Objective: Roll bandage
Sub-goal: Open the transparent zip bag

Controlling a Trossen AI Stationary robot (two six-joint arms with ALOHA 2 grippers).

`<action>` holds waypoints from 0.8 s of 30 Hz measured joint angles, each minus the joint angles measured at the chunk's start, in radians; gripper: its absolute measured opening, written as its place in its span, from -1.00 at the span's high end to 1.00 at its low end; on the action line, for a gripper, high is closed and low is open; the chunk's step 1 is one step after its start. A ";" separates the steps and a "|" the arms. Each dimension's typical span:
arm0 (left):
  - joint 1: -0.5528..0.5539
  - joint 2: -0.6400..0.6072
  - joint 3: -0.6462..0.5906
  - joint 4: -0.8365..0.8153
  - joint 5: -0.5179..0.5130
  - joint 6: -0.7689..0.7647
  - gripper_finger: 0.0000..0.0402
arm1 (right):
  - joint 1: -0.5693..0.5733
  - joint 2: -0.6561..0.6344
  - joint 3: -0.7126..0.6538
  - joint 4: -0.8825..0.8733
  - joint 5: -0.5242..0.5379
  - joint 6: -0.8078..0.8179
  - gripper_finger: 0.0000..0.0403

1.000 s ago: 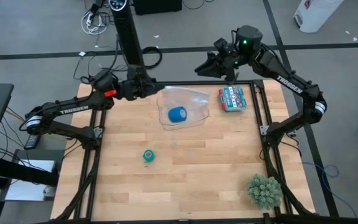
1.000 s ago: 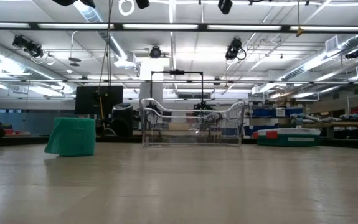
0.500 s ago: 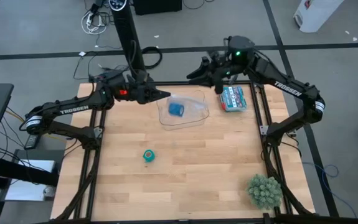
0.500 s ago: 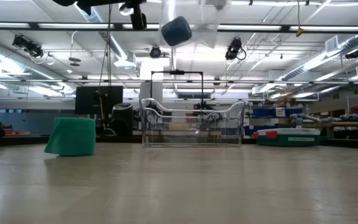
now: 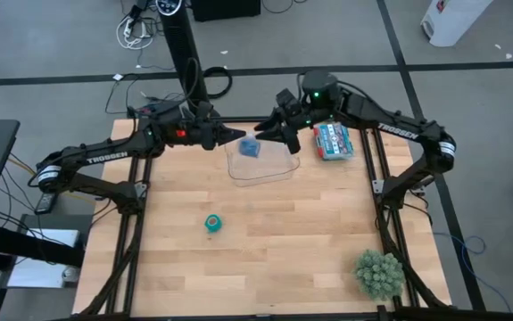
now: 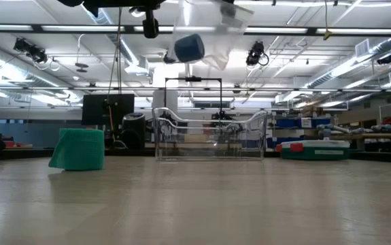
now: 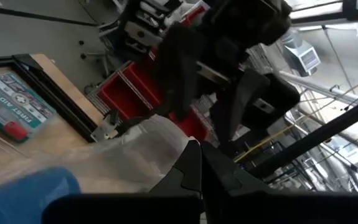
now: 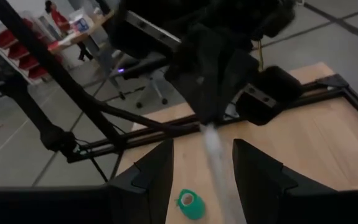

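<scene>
The teal bandage (image 5: pixel 211 223) lies as a small coil on the wooden table, left of centre; it also shows in the low view (image 6: pixel 78 149) and the right wrist view (image 8: pixel 191 204). No gripper is near it. Over the table's far middle my left gripper (image 5: pixel 237 136) is shut on a clear plastic bag (image 6: pixel 209 30) that holds a blue roll (image 5: pixel 250 149). My right gripper (image 5: pixel 265 134) faces it, open. Its fingers stand on either side of the bag's hanging edge (image 8: pixel 215 152), apart from it. My left gripper pinches the clear bag's upper edge (image 7: pixel 177 146) between its two shut fingers, coming level from the table's left. The bag hangs below the fingers, lifted clear of the table. The blue roll (image 6: pixel 189 47) sags in its lower part.
A clear plastic container (image 6: pixel 209 139) stands on the table below the raised bag (image 5: pixel 274 171). A first-aid box (image 5: pixel 332 141) lies at the far right. A spiky green plant (image 5: pixel 379 273) sits at the near right corner. Bare wood surrounds the bandage.
My left gripper has turned a little and come down, lowering the bag with the blue roll, which still hangs in the air. My right gripper has come toward the table's left and down, up to the bag.
</scene>
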 joint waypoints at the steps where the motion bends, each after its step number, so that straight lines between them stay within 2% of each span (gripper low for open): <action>1: -0.003 0.000 0.000 0.000 0.000 0.012 1.00 | 0.000 0.004 0.000 0.001 -0.002 -0.002 0.21; 12: -0.013 0.000 0.000 -0.047 -0.030 0.073 1.00 | 0.006 0.046 -0.001 -0.007 0.016 -0.072 0.28; 24: -0.014 0.000 0.000 -0.047 -0.050 0.088 1.00 | 0.011 0.054 -0.001 0.027 0.015 -0.106 0.76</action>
